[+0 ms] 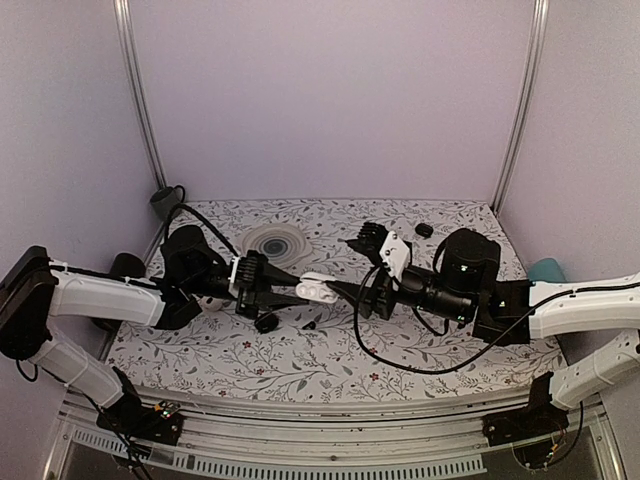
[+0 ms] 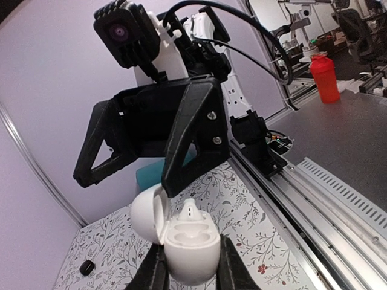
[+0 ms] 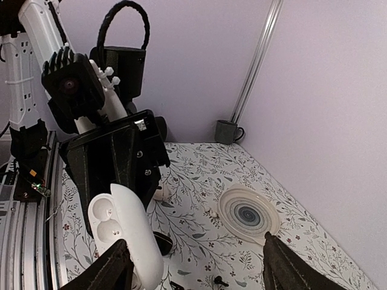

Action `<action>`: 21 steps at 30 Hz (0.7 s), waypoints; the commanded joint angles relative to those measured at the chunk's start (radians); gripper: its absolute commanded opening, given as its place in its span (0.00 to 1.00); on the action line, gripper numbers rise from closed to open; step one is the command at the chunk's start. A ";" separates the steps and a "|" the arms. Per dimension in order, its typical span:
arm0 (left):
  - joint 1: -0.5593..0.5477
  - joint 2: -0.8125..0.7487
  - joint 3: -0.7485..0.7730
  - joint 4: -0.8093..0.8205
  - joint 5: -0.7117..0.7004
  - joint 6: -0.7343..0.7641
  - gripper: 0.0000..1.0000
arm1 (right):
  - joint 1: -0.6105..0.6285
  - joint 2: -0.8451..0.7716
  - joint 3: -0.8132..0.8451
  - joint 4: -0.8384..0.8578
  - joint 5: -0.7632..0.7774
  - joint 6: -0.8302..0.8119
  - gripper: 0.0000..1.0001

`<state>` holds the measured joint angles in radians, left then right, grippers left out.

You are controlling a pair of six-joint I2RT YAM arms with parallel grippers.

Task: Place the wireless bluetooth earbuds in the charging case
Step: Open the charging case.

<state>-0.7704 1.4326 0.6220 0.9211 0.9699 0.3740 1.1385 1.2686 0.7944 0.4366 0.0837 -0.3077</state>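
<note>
Our left tool (image 1: 303, 290) clamps the open case (image 2: 190, 254), one earbud (image 2: 192, 211) seated, its mouth facing our right tool (image 3: 193, 251), spread wide and empty just opposite.

your left gripper (image 1: 297, 291) is clamped tight on the charging case (image 1: 318, 290), and your left arm (image 1: 100, 295) reaches in nearly level from the left of the case. your right arm (image 1: 585, 305) stretches in from the case's right, its right gripper (image 1: 343, 291) facing the case with jaws spread wide. one fingertip hangs just over the case's open top, the other out past its lid. i cannot tell whether either touches.
</note>
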 commanded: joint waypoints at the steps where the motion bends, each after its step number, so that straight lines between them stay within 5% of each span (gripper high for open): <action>1: -0.022 -0.020 0.009 0.005 0.050 0.004 0.00 | -0.010 -0.003 0.037 -0.044 -0.060 0.018 0.73; 15: -0.022 -0.007 0.019 0.012 0.064 0.003 0.00 | -0.011 0.021 0.084 -0.143 -0.168 0.033 0.31; 21: -0.023 -0.008 0.020 0.015 0.067 0.002 0.00 | -0.010 0.038 0.111 -0.191 -0.239 0.046 0.22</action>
<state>-0.7773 1.4326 0.6224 0.9222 1.0077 0.3740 1.1374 1.2884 0.8585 0.2798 -0.1074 -0.2798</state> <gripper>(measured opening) 0.218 0.244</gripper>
